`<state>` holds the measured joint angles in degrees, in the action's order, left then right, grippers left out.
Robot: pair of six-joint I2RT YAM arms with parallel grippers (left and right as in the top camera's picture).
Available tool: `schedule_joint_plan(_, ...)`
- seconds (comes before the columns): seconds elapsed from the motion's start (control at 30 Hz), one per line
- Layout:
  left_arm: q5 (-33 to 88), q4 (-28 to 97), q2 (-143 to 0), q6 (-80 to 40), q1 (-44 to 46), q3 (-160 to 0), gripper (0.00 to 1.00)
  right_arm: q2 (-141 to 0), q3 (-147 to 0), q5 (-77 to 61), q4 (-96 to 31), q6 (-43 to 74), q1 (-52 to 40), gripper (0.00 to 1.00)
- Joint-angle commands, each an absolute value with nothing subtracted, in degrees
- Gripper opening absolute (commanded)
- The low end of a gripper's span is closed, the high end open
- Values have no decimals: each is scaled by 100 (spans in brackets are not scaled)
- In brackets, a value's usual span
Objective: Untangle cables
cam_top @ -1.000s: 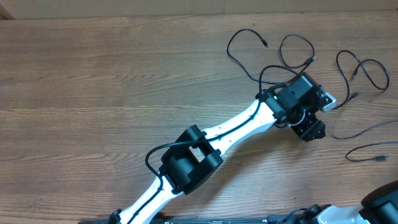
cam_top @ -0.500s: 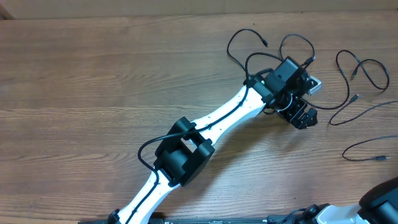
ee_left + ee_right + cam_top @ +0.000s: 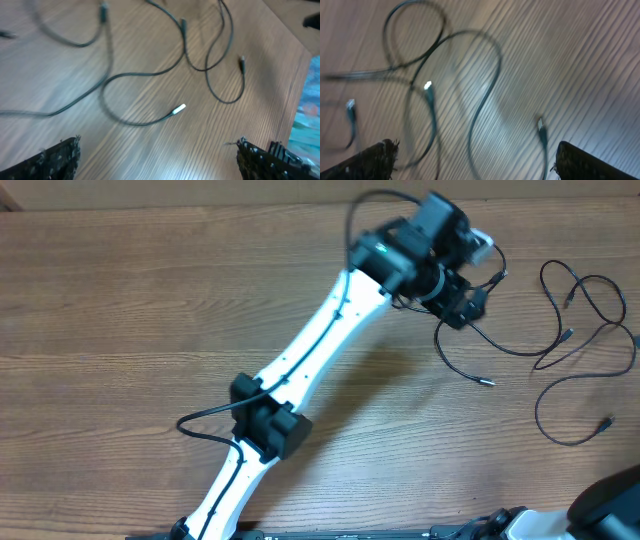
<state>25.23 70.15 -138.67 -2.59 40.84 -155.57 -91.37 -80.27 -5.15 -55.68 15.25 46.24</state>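
Note:
Thin black cables lie loose on the wooden table. In the overhead view one cable (image 3: 462,352) trails from under my left gripper (image 3: 464,302) to a plug end near the table's middle right. A looped cable (image 3: 585,305) and a curved cable (image 3: 560,395) lie further right. In the left wrist view my left gripper (image 3: 160,160) is open over bare wood, with a white-tipped plug (image 3: 179,108) ahead of it. In the right wrist view my right gripper (image 3: 475,162) is open above blurred cable loops (image 3: 485,95), and a plug (image 3: 540,124) lies near its right finger.
My left arm (image 3: 320,350) stretches diagonally from the near edge to the far right of the table. Part of the right arm (image 3: 610,505) shows at the near right corner. The table's far edge (image 3: 200,207) lies just behind the left gripper.
My left arm swung from the middle right toward the far edge, and a cable now trails out below it. The lower right cable changed shape. The left gripper's jaws widened.

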Motion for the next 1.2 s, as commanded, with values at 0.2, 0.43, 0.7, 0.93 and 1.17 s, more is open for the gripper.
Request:
schedule_joint_plan(0.2,1741,8814,-13852,-23,3712,-17701,100,-8910,-8009,-158,-5863,2016,3959,100)
schedule_joint_plan(0.43,1592,9550,-13522,3,3715,-18002,100,-9229,-7465,-565,-4716,2672,3697,100)
schedule_joint_plan(0.7,1634,9677,-13362,-14,3719,-18002,100,-10206,-7271,-532,-4506,2980,3662,100)
schedule_joint_plan(0.93,1629,9679,-13323,-16,3719,-18002,100,-10206,-7474,-543,-4751,2696,3573,4)
schedule_joint_plan(1.17,1586,9679,-13305,12,3715,-18002,100,-9277,-8768,773,-5828,2694,3671,4)
